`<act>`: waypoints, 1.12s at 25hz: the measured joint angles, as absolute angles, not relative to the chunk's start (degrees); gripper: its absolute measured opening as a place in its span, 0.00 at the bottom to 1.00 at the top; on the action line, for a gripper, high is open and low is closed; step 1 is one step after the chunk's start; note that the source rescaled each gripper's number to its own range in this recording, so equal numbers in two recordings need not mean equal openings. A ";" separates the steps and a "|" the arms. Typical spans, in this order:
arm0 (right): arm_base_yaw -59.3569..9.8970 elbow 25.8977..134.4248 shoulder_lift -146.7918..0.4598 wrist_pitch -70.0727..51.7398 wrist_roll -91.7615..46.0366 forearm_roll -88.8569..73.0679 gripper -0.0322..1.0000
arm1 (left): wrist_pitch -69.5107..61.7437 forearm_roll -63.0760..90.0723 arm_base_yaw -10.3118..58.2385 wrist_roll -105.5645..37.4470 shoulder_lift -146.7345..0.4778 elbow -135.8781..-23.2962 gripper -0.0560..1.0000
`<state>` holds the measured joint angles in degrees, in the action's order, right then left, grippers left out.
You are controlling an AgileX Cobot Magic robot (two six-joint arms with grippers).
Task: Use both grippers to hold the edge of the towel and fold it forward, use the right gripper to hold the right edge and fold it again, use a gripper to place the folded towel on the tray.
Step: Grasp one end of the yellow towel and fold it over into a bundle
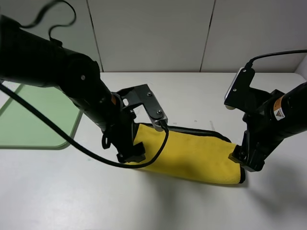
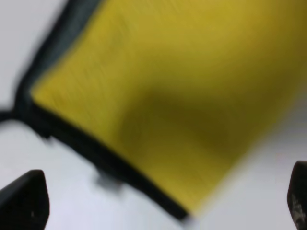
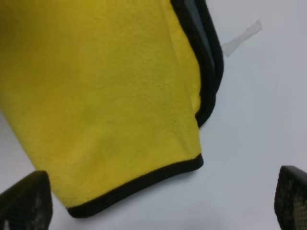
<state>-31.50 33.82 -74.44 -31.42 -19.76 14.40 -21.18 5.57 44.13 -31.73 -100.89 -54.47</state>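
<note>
Towel (image 1: 192, 155): folded once, flat on table (image 1: 158, 206), tray (image 1: 29, 120) off at nine o'clock. Left gripper (image 1: 130, 154) and right gripper (image 1: 247, 160): spread wide, holding nothing. Likely to go wrong: pinching only the top layer at three o'clock edge (image 1: 243, 177), dragging layers askew.

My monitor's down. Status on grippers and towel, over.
Left gripper open, right gripper open, both empty. Towel folded once, flat on table, a gripper at each end; tray apart, far left. Nothing in the way.
</note>
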 joint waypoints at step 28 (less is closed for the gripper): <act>-31.50 33.82 -68.31 -36.27 -19.60 -0.31 1.00 | -50.60 -6.14 44.13 3.47 -20.95 -36.42 1.00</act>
